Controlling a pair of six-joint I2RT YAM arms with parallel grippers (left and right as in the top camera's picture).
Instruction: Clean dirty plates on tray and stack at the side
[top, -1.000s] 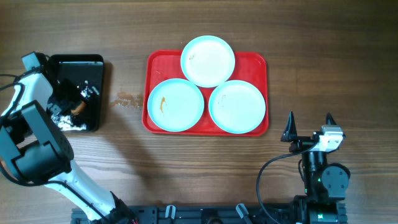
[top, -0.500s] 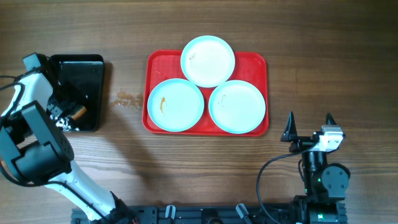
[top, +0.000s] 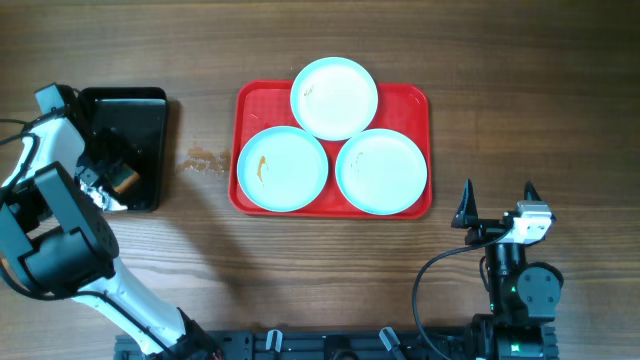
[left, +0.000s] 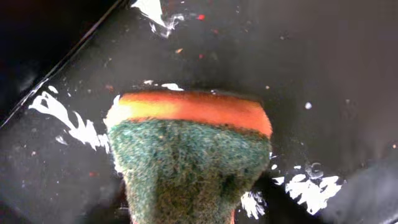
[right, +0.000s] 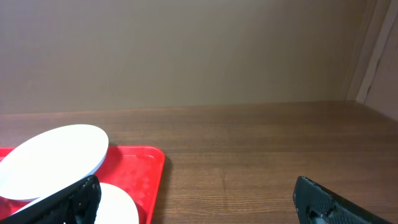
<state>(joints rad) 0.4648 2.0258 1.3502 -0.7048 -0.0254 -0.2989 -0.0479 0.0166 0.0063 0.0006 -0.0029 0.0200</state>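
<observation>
Three pale plates lie on the red tray (top: 247, 100): one at the back (top: 334, 97), one front left (top: 283, 169) with an orange-brown smear, one front right (top: 381, 171). My left gripper (top: 112, 181) is over the black tray (top: 145, 115) at the far left, closing on a green and orange sponge (left: 186, 155) that fills the left wrist view. My right gripper (top: 497, 203) is open and empty, well above the table to the right of the red tray's front corner. The right wrist view shows the back plate (right: 53, 158) and the red tray's corner (right: 152, 165).
The black tray's wet surface (left: 323, 74) carries white foam patches and small crumbs. A brownish stain (top: 205, 159) marks the wood between the two trays. Bare wooden table lies right of the red tray.
My left gripper has stayed in place over the black tray. The white foam seen near it a second ago is mostly covered. The right arm is still.
</observation>
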